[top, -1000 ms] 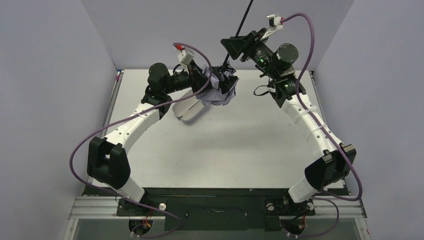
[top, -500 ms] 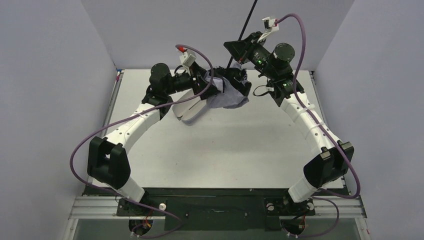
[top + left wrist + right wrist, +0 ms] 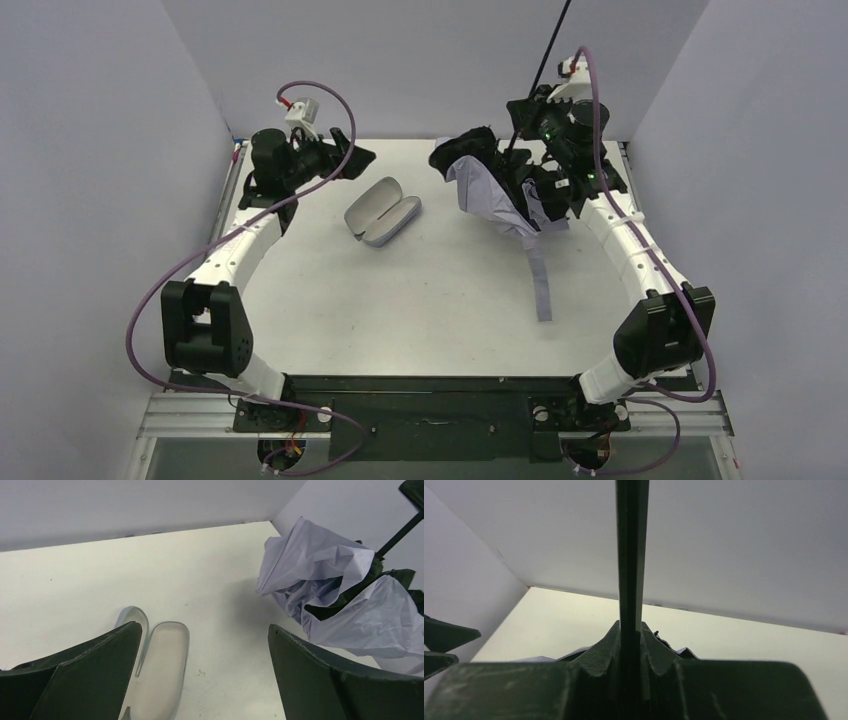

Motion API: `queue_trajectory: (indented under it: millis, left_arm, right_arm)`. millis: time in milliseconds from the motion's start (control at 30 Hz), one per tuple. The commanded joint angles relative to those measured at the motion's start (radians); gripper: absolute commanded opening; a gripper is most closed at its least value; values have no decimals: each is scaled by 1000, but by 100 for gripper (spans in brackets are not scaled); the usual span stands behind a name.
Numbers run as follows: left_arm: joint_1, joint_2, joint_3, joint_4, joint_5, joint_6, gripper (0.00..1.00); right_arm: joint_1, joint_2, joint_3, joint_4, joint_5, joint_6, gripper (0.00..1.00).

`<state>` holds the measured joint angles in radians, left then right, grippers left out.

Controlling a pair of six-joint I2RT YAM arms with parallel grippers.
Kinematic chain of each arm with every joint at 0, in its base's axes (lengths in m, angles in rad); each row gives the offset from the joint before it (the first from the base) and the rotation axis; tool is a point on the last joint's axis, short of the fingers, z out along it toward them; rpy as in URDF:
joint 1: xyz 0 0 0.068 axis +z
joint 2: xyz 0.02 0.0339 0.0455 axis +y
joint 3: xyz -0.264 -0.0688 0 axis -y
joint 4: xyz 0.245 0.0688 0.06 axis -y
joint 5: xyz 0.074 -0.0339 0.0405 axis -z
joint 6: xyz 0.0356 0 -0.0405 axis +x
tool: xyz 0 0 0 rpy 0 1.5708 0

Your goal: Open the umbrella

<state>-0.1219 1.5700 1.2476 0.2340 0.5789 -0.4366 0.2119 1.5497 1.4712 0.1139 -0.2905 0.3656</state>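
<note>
One arm holds: right fingers (image 3: 599, 655) clamped on the thin shaft (image 3: 631, 555) of the umbrella (image 3: 490, 195), whose canopy (image 3: 345, 615) hangs crumpled and half-spread, right of the case (image 3: 382, 210). Left fingers (image 3: 90, 675) gape empty, left of the case. Next, probably, the canopy needs pushing out until it locks. Runner and ribs are hidden; the shaft's top is cut off.

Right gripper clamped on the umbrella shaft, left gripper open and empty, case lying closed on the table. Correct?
No. The case lies open, halves splayed; top external view shows it. Otherwise right gripper clamps the umbrella shaft, left gripper is open, empty.
</note>
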Motion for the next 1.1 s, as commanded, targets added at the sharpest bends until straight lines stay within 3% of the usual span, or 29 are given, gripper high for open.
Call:
queue_trajectory:
  millis: [0, 200, 467, 700, 900, 1067]
  left_arm:
    - [-2, -75, -25, -28, -77, 79, 97]
    - [-14, -89, -36, 0, -37, 104, 97]
    - [-13, -130, -59, -25, -48, 173, 97]
    - [-21, -124, -39, -20, 0, 223, 97]
    - [-26, -155, -59, -11, 69, 282, 97]
    - [-78, -181, -90, 71, 168, 340, 97]
  right_arm:
    - [66, -96, 10, 97, 65, -168, 0]
    - [226, -153, -73, 95, 69, -373, 0]
    - [87, -113, -47, 138, 145, -501, 0]
    - [242, -145, -63, 149, 112, -431, 0]
    - [147, -140, -47, 180, 154, -398, 0]
    - [194, -152, -102, 206, 105, -341, 0]
